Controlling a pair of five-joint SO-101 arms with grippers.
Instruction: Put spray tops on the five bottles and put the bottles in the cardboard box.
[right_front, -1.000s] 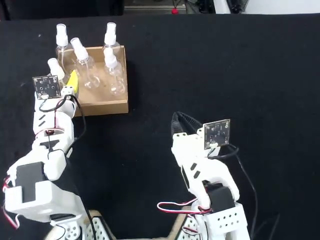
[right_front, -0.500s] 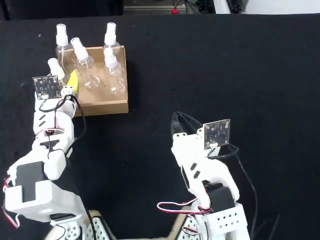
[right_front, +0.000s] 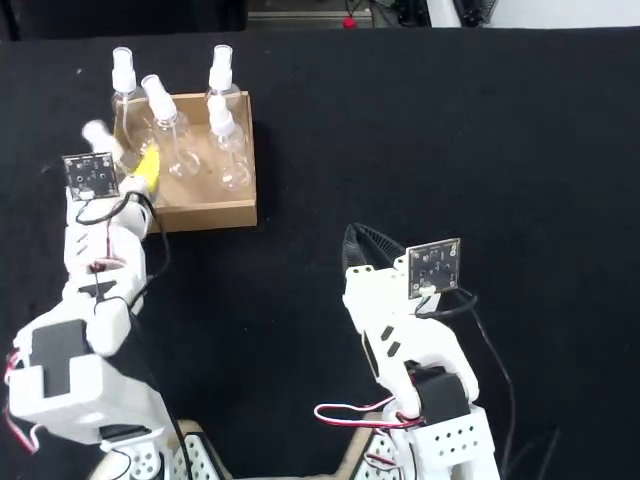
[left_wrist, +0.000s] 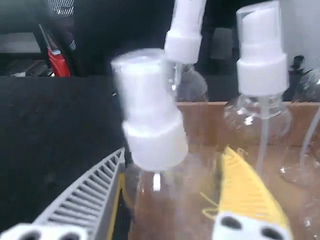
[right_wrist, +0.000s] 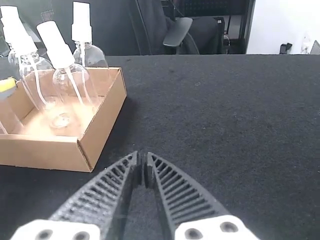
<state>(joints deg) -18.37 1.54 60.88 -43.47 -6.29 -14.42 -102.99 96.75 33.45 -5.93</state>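
Left claw is open around a bottle, near upright, top leaning off the box.

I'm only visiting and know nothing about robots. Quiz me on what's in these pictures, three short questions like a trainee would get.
1. Pick one. The left gripper has its jaws open around: A) a bottle with a spray top, B) a loose spray top, C) nothing.
2. True or false: the right gripper holds a bottle in its jaws.
3. Count: how many spray-topped bottles are in the high view, in or beside the cardboard box, counting the one between the left gripper's jaws?

Key
1. A.
2. False: its jaws are shut with nothing between them.
3. Five.
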